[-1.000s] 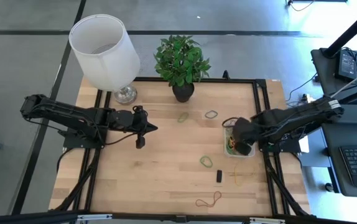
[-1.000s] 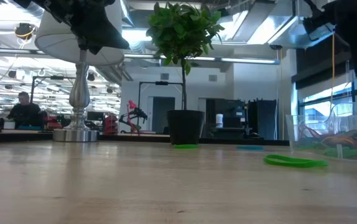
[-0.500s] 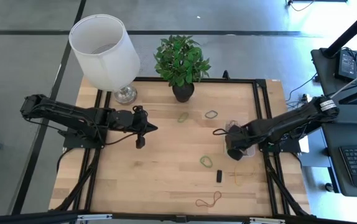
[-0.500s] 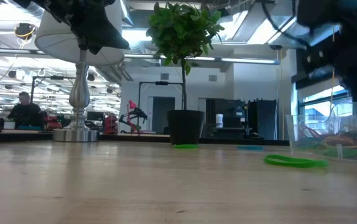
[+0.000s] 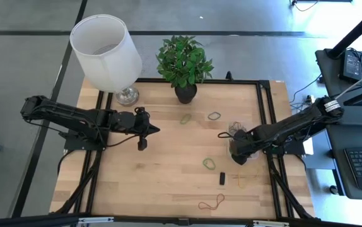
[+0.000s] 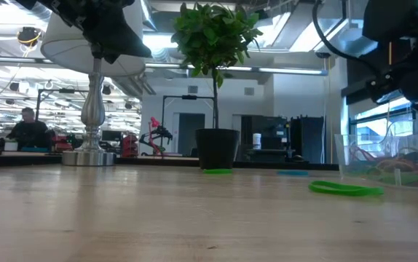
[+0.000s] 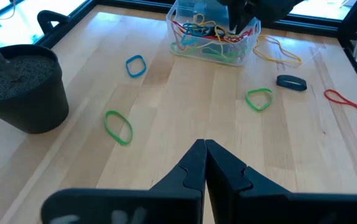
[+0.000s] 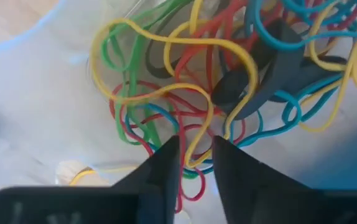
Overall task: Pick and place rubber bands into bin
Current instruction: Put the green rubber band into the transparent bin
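Observation:
The clear bin (image 7: 213,37) at the table's right holds a tangled heap of rubber bands (image 8: 185,81) in red, yellow, green and blue. My right gripper (image 8: 196,149) points down into the bin (image 5: 251,151), open by a narrow gap just above the heap. Loose rubber bands lie flat on the wood: green (image 5: 185,118), blue (image 5: 214,116), green (image 5: 209,163), yellow (image 5: 241,180) and red (image 5: 211,202). My left gripper (image 7: 204,146) hovers shut over the table's left half (image 5: 144,135), holding nothing. My right gripper's fingertips (image 8: 169,155) come from above and stand right over the heap of bands in the bin. Red and yellow loops show in the gap between them. Whether they touch any band I cannot tell.
A black plant pot (image 5: 185,93) and a lamp (image 5: 108,53) stand at the far edge. A small black block (image 5: 222,178) lies between the green and yellow bands. Bare wood stretches across the middle and near left of the table (image 5: 156,183).
My right gripper has sunk from above the bin down into it, shifting slightly toward the table's near edge. The left arm has kept still, and the loose bands on the table lie as before.

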Robot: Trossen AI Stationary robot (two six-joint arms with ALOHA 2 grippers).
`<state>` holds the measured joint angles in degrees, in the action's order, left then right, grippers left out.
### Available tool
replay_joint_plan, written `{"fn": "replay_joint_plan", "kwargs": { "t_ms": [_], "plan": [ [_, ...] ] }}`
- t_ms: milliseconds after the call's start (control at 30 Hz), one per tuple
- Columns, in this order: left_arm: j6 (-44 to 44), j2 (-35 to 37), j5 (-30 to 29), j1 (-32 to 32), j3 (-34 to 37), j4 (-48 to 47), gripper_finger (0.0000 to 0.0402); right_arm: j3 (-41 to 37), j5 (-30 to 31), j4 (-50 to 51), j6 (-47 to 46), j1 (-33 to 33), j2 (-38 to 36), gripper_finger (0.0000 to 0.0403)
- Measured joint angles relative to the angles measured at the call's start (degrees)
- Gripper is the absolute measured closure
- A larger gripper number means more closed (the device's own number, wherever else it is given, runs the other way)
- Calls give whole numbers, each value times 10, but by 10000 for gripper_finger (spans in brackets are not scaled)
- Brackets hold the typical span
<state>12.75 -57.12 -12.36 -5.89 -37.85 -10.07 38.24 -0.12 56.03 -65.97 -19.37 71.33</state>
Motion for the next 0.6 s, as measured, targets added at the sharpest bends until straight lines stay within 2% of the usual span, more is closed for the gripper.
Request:
{"fn": "replay_joint_plan", "kwargs": {
  "t_ms": [167, 300, 467, 600],
  "plan": [
    [-2, 0, -1, 0, 0, 0, 399, 2, 1, 9, -34, -11, -21, 262],
    [-36, 10, -4, 0, 0, -1, 399, 25, 5, 51, -73, -19, -43, 248],
    [-73, 43, -20, 0, 0, -6, 399, 79, 50, 99, -119, -35, -65, 263],
    [-103, 79, -31, 0, 0, -36, 400, 132, 104, 83, -118, -50, -67, 302]
  ]
}}
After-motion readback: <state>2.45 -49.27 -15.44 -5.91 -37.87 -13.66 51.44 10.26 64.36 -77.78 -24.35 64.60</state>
